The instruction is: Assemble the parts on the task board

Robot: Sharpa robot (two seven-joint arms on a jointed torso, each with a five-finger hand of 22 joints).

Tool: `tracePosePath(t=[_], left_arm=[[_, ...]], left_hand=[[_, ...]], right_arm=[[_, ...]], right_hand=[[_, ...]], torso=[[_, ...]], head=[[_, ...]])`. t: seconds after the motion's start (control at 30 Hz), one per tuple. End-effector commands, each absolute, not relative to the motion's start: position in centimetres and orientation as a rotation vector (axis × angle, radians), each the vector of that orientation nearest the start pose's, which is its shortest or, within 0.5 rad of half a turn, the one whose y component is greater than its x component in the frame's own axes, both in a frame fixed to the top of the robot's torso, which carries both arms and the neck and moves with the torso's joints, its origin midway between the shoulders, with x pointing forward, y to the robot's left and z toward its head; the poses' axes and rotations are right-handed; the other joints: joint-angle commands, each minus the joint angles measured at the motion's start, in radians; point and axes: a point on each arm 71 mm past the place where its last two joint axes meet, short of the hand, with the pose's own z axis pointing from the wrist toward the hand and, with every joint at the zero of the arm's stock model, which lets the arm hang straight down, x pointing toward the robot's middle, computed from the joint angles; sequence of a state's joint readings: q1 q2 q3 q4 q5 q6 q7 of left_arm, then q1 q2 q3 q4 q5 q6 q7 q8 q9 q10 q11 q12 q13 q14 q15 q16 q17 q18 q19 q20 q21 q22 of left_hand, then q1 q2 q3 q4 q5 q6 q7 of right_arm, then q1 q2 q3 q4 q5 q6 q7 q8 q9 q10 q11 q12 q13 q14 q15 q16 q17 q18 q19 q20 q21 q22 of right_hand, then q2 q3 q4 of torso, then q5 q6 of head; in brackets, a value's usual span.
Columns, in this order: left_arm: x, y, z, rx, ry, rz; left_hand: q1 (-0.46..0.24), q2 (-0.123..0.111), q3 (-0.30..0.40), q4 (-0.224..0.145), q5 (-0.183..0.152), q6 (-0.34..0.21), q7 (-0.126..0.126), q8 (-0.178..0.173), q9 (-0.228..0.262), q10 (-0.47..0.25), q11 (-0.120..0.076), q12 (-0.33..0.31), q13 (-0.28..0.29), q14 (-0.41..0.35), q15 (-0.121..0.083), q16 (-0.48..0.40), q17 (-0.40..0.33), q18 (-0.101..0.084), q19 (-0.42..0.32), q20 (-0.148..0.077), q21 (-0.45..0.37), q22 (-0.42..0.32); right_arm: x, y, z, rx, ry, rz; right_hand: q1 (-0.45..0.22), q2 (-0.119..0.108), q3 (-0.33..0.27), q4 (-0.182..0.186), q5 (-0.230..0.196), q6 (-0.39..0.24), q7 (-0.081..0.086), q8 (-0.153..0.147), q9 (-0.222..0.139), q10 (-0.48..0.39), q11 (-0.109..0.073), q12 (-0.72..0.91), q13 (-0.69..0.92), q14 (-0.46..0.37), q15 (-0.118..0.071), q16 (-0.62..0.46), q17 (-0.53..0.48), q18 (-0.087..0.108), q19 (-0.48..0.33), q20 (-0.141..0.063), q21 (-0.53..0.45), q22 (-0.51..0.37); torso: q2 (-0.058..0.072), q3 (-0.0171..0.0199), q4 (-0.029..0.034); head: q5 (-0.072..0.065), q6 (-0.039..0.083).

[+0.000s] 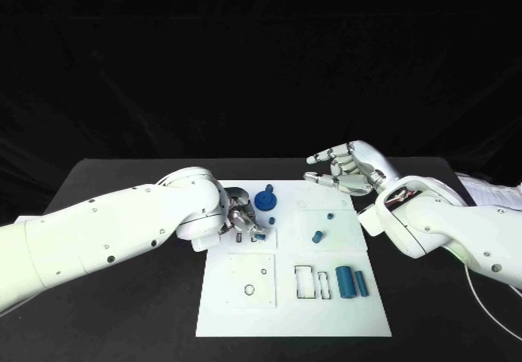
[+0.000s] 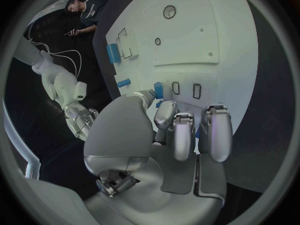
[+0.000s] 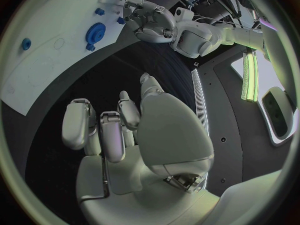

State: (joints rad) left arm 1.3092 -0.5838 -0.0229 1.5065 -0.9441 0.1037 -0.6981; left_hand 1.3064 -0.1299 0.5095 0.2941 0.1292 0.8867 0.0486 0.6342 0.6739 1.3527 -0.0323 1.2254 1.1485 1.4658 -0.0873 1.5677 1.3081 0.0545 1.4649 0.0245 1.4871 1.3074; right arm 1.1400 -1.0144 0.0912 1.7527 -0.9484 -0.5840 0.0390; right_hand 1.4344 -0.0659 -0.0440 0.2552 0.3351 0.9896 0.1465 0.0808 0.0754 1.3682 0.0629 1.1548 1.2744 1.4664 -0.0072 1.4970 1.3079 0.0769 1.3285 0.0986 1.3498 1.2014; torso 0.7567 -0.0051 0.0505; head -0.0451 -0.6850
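- The left hand's point(image 1: 241, 223) fingers point(image 2: 181, 135) are curled down over the far left part of the board point(image 1: 292, 305). The thumb and a finger reach toward a small blue peg point(image 2: 158, 90); whether they actually pinch it I cannot tell.
- Just beyond that hand, a blue gear point(image 1: 265, 200) lies flat on the board, with a small blue piece point(image 1: 268, 187) past it.
- The right hand point(image 1: 346, 171) is raised off the table behind the board's far right corner, its fingers point(image 3: 103, 130) loosely bent and apart, holding nothing.
- Near the board's middle right sit two small blue parts point(image 1: 325, 218), one point(image 1: 315, 237) closer to the robot than the other.
- Nearer the robot, on the right side, a larger blue cylinder point(image 1: 344, 281) and a slimmer one point(image 1: 361, 283) lie side by side, just beside rectangular outlines point(image 1: 311, 281).
- A raised white square point(image 1: 251, 280) with a small ring sits on the near left of the board.
- The board lies on the black table point(image 1: 130, 302).
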Motion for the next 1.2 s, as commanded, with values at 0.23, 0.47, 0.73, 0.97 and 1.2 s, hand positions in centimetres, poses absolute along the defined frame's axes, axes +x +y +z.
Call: tracePosePath(t=[0.23,0.47,0.73,0.97,1.2], left_arm=[[48.3,10.6,-16.6,-0.31,2.187,-0.558],[48.1,11.2,-17.1,-0.254,2.126,-0.52],[47.8,10.9,-17.9,-0.194,2.09,-0.49],[47.5,10.7,-18.5,-0.132,2.131,-0.447],[47.2,10.4,-18.9,-0.114,2.161,-0.444]], left_hand=[[-0.031,-0.033,0.209,-0.181,0.014,0.018,-0.008,0.011,0.012,0.026,0.0,0.02,0.026,0.105,0.002,0.003,0.263,-0.024,0.035,0.002,0.01,0.142],[-0.034,-0.04,0.218,-0.187,0.013,0.021,-0.009,0.01,0.012,0.031,0.0,0.025,0.031,0.105,0.002,0.003,0.263,-0.025,0.039,0.002,0.014,0.148],[-0.036,-0.044,0.223,-0.191,0.013,0.024,-0.009,0.01,0.012,0.032,-0.001,0.024,0.03,0.105,0.002,0.003,0.263,-0.025,0.039,0.001,0.014,0.149],[-0.037,-0.047,0.226,-0.194,0.013,0.025,-0.009,0.009,0.012,0.033,-0.001,0.024,0.03,0.105,0.002,0.003,0.263,-0.026,0.04,0.001,0.015,0.15],[-0.037,-0.049,0.228,-0.196,0.012,0.027,-0.01,0.009,0.011,0.036,-0.001,0.027,0.034,0.105,0.002,0.003,0.263,-0.026,0.041,0.001,0.016,0.153]], right_arm=[[45.2,-22.7,-13.7,0.374,1.447,0.985],[45.2,-22.8,-13.9,0.376,1.45,0.984],[45.1,-22.8,-13.9,0.377,1.451,0.984],[45.1,-22.8,-13.9,0.377,1.452,0.983],[45.1,-22.7,-13.9,0.377,1.453,0.985]], right_hand=[[0.004,0.007,-0.007,0.0,0.009,0.005,-0.002,0.004,0.0,0.003,-0.006,0.002,0.0,0.07,-0.008,-0.006,0.113,0.007,-0.004,-0.003,-0.004,-0.001],[0.0,0.008,-0.01,0.004,0.013,0.006,-0.002,0.004,0.0,0.004,-0.006,0.002,0.0,0.07,-0.008,-0.006,0.114,0.007,-0.005,-0.003,-0.005,-0.003],[0.0,0.008,-0.01,0.004,0.013,0.006,-0.002,0.004,0.0,0.004,-0.006,0.002,0.0,0.07,-0.008,-0.006,0.114,0.007,-0.005,-0.003,-0.005,-0.003],[-0.002,0.009,-0.011,0.005,0.014,0.006,-0.002,0.004,0.0,0.004,-0.006,0.002,0.0,0.07,-0.008,-0.007,0.112,0.008,-0.005,-0.003,-0.005,-0.004],[-0.002,0.009,-0.011,0.005,0.014,0.006,-0.002,0.004,0.0,0.004,-0.006,0.002,0.0,0.07,-0.008,-0.007,0.112,0.008,-0.005,-0.003,-0.005,-0.004]], torso=[[0.001,0.008,0.0068],[-0.001,0.0136,0.0127],[-0.001,0.0149,0.0139],[0.0,0.0152,0.0141],[0.0,0.0149,0.0136]], head=[[0.007,0.0],[0.004,-0.004],[0.007,-0.004],[0.007,-0.006],[0.009,-0.007]])
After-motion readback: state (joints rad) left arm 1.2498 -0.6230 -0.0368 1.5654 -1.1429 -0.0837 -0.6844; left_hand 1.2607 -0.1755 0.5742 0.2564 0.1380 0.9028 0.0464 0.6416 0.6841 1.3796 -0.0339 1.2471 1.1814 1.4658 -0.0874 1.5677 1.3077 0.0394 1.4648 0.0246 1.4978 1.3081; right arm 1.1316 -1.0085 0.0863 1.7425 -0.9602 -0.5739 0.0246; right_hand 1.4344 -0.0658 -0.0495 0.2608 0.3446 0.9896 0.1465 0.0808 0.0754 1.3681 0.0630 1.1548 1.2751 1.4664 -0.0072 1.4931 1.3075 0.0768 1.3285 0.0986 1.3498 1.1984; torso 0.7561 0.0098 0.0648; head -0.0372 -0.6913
